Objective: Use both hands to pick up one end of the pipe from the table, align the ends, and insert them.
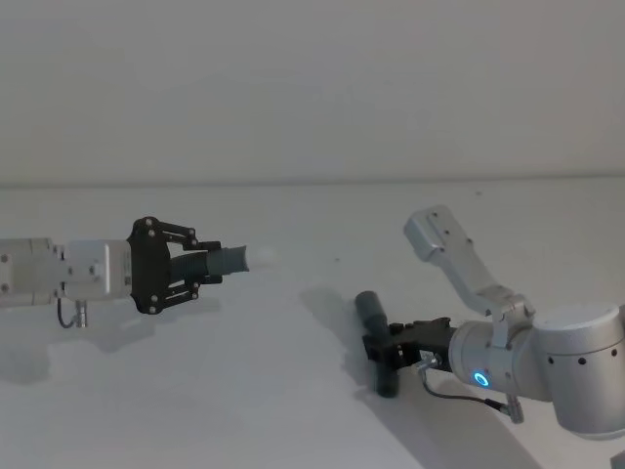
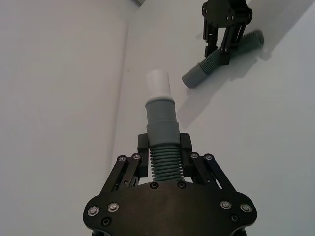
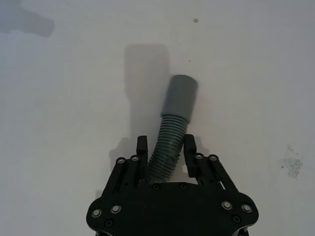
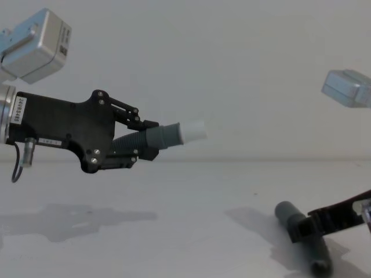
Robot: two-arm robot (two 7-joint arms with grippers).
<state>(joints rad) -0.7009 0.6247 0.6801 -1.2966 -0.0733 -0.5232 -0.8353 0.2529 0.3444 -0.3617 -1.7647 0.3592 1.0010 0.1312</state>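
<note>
Bench (image 1: 293,420): matte white, flat. Left end effector (image 1: 208,264), 9 o'clock in head view, clenched on the ribbed section of the white-tipped pipe piece (image 4: 165,136), held level, clear of the bench. Its white tip (image 2: 158,84) points toward 3 o'clock. Right end effector (image 1: 383,354), 4 o'clock, is closing around the ribbed bend of the second pipe piece (image 3: 170,140), low at the bench. Its hollow dark cuff (image 3: 180,96) is smooth and free.

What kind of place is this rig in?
Likely a lab robot test bench: plain white table, blank wall, left gripper holding the white-tipped hose piece, right gripper closing around the plain hose piece.
</note>
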